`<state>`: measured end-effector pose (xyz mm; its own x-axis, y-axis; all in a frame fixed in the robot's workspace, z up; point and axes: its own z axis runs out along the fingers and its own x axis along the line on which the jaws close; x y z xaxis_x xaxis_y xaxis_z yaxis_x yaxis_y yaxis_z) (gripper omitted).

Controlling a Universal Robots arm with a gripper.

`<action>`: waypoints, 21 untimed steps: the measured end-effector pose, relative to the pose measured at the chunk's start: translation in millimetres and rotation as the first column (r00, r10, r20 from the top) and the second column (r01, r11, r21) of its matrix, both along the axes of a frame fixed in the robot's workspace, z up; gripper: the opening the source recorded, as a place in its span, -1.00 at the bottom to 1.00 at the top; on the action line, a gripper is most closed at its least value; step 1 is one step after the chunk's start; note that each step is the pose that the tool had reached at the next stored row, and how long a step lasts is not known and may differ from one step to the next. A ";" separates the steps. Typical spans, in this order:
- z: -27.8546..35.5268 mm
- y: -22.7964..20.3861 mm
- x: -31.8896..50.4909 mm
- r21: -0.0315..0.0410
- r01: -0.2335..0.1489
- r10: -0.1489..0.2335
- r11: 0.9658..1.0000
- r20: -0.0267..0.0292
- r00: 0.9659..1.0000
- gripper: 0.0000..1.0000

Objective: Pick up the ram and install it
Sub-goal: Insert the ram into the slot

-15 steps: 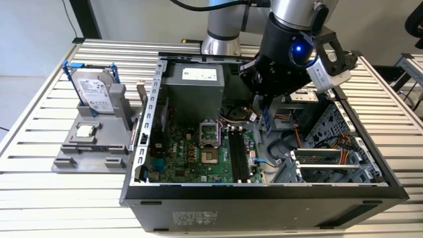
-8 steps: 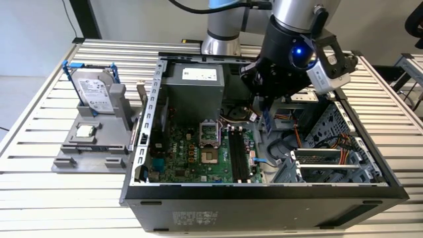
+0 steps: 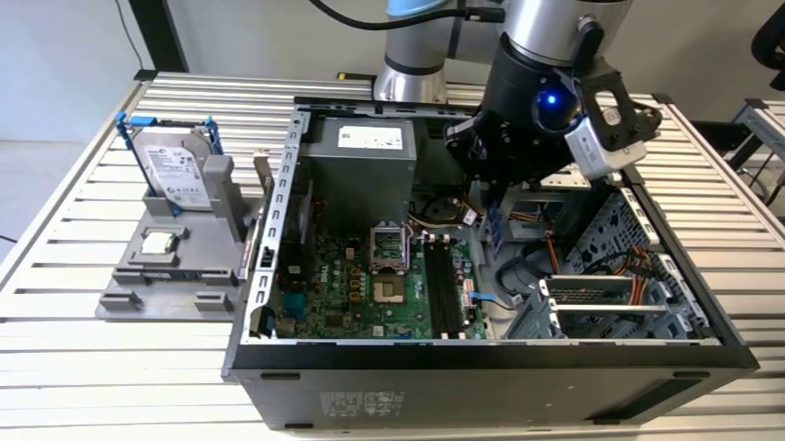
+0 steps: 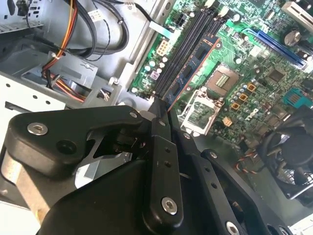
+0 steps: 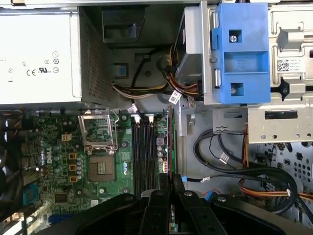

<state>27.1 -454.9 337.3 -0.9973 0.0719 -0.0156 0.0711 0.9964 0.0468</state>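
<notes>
Gripper (image 4: 159, 105) clamps the ram (image 4: 193, 63) by the slots (image 3: 444, 285), lower centre of the exterior view; slight skew could jam it beside a slot.

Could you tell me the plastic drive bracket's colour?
The bracket is blue, clearest in the first wrist view.

- An open computer case (image 3: 491, 367) lies on the slatted worktop (image 3: 73, 367).
- A green motherboard (image 3: 331, 294) lies inside.
- A hard drive (image 3: 172, 175) (blue rails) stands in a grey holder (image 3: 172, 280) beside it.
</notes>
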 end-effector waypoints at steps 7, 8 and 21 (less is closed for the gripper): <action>-3.7 0.3 0.0 0.000 0.013 -0.013 1.000 0.000 1.000 -1.00; -5.0 0.4 0.0 -0.001 0.013 -0.013 1.000 0.000 1.000 -1.00; -23.4 0.5 0.0 -0.022 0.013 -0.013 1.000 0.000 1.000 -1.00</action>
<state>27.1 -454.5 313.9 -0.9962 0.0847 -0.0175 0.0843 0.9961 0.0252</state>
